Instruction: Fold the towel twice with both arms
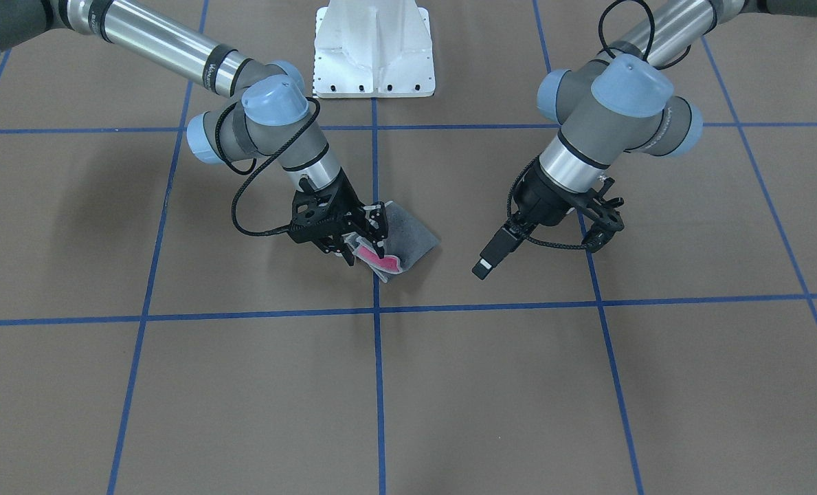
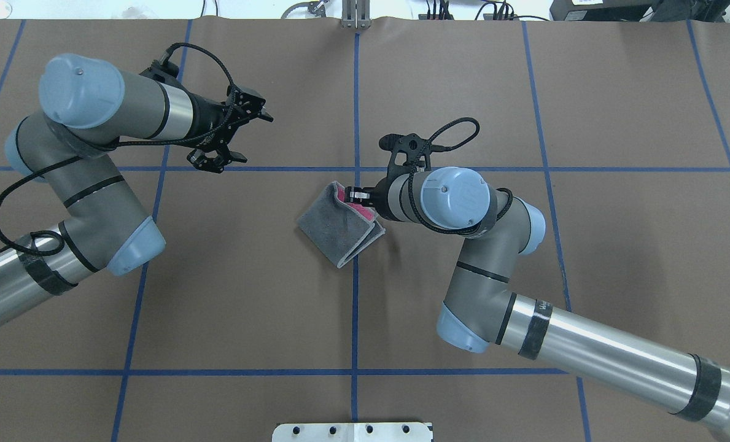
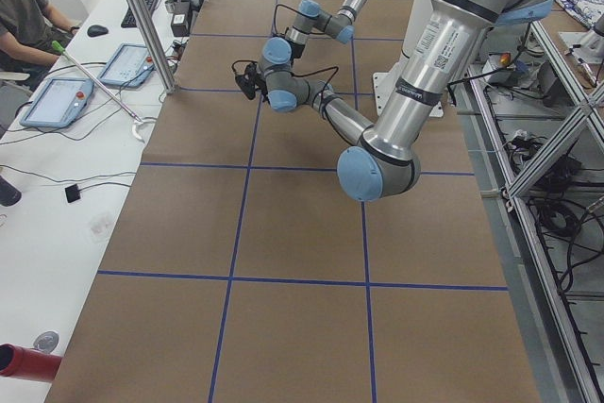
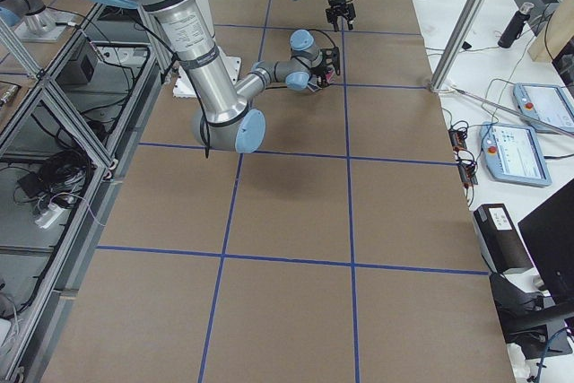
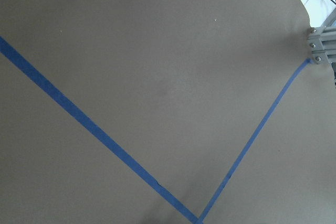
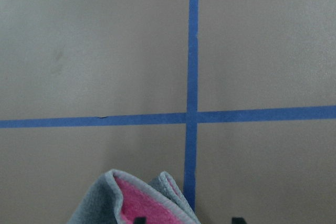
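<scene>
Near centre of brown paper-covered counter (image 2: 229, 294), small grey-and-pink terry towel (image 2: 334, 224) lies as compact layered packet, grey outside. I judge both folds about done. Pink lip at one edge stands raised and needs laying flat. Right gripper (image 2: 358, 195) sits at that lip, tips partly apart in wrist view; I cannot tell if it pinches cloth. Left gripper (image 2: 232, 140) spread wide, empty, well apart from towel.

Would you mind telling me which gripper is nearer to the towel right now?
The right one. The right gripper sits at the lifted pink edge of the towel, while the left gripper hangs over bare table, well off to the robot's left.
</scene>
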